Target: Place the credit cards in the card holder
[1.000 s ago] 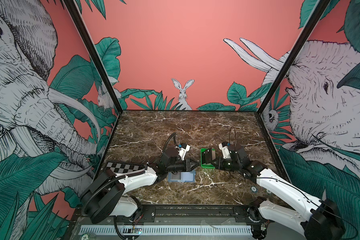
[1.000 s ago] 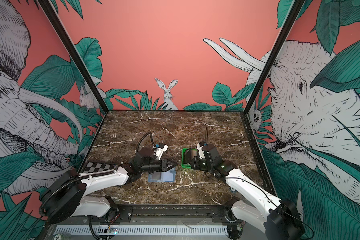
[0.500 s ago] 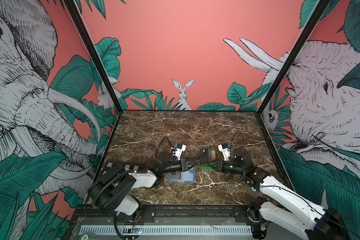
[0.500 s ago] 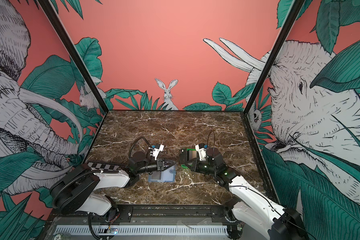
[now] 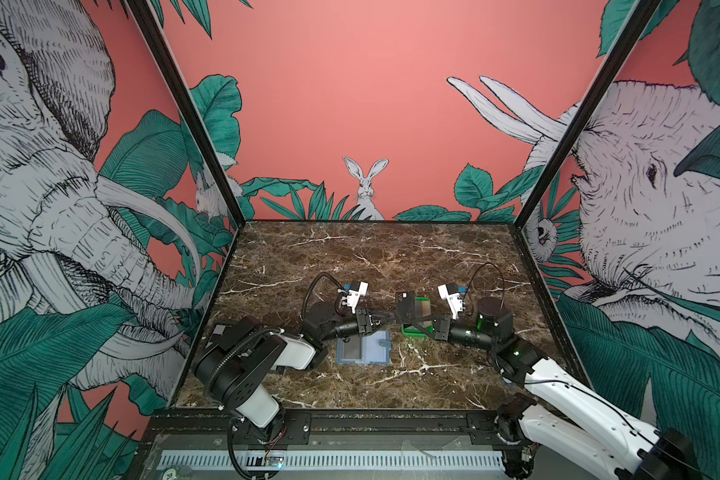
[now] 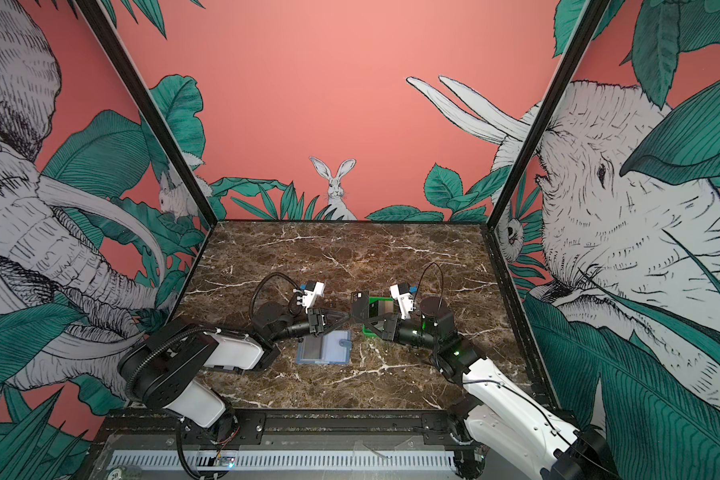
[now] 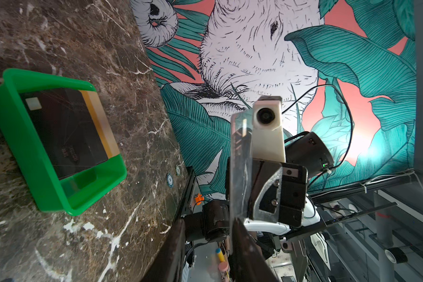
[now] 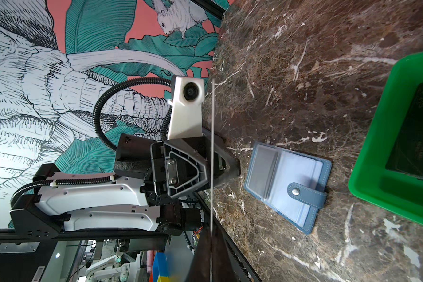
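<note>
A thin, stiff black VIP card (image 5: 406, 305) is held upright over the table (image 5: 350, 257), a brown marble slab veined in white. In the right wrist view the card is seen edge-on as a hairline. Its lower part is clamped by the right gripper (image 5: 399, 318). The left gripper (image 5: 388, 318) is brought tip to tip with the right one. Its fingers (image 7: 174, 249) are parted, with the card's edge seen between them; whether the card is touched cannot be told.

The holder (image 5: 364, 349), slate-blue and stitched like leather, is laid open and flat on the table beneath the left gripper. Under one of its glossy clear sleeves (image 8: 296, 175) a grey card (image 8: 261, 171) is seen. A rounded tab (image 8: 305, 194) with a metal snap is folded over the other half.

Just right of the holder a green plastic tray (image 7: 22, 136) with rounded corners is set. In it a black card (image 7: 66, 131) is stacked on a tan card (image 7: 103, 129). In both top views the tray is partly hidden by the right gripper.

Both arms are stretched low and nearly level, turned toward each other.
</note>
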Robot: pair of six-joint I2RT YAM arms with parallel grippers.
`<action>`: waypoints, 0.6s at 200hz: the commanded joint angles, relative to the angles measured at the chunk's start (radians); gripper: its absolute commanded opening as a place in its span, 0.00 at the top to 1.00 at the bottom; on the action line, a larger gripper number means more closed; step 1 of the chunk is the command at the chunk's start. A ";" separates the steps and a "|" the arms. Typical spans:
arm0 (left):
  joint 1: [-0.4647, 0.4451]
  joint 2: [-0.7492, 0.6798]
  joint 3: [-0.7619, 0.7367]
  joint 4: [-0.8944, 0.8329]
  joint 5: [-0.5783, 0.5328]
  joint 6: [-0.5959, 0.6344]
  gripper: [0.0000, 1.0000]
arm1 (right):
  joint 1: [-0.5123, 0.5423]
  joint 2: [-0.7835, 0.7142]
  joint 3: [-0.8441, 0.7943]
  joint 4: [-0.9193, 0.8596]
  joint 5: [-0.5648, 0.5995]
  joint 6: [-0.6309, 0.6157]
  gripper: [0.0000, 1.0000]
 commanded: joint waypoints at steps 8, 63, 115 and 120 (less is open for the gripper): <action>0.004 -0.031 0.016 0.065 0.023 -0.025 0.66 | 0.006 0.002 -0.006 0.095 -0.032 0.026 1.00; 0.002 -0.029 0.035 0.066 0.018 -0.043 0.71 | 0.006 0.026 -0.028 0.178 -0.071 0.065 1.00; 0.003 -0.044 0.030 0.065 0.009 -0.073 0.75 | 0.012 0.031 -0.047 0.195 -0.070 0.066 1.00; 0.003 -0.045 0.033 0.065 0.007 -0.074 0.75 | 0.011 0.030 -0.047 0.195 -0.069 0.068 1.00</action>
